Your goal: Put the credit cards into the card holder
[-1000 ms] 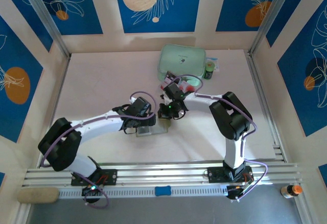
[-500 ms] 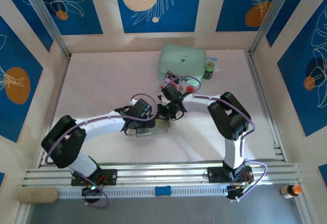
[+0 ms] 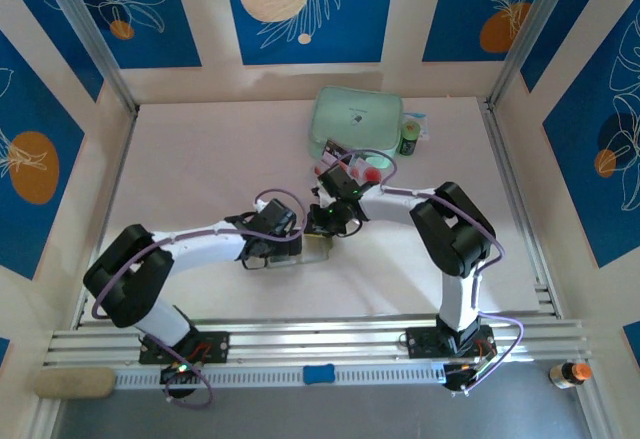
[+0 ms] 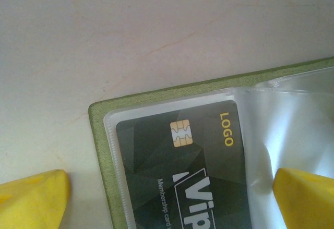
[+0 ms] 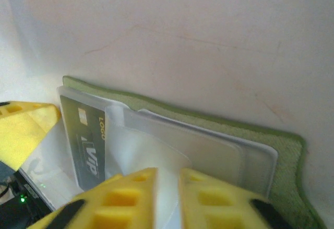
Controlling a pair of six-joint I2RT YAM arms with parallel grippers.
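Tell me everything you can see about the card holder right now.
The card holder lies open and flat on the table, an olive-green, fabric-looking wallet with rounded corners. Inside are glossy, slightly wrinkled clear plastic sleeves. One holds a dark card with a gold chip, printed LOGO and VIP. The left gripper straddles that corner, wide open; the right gripper sits over the sleeves, fingers nearly together. Whether either touches it is unclear.

One card holder (image 4: 100,135) is counted, one dark card (image 4: 182,166) is seen inside it, plus one mint-green zip case (image 3: 355,117) and one small dark container (image 3: 409,141)
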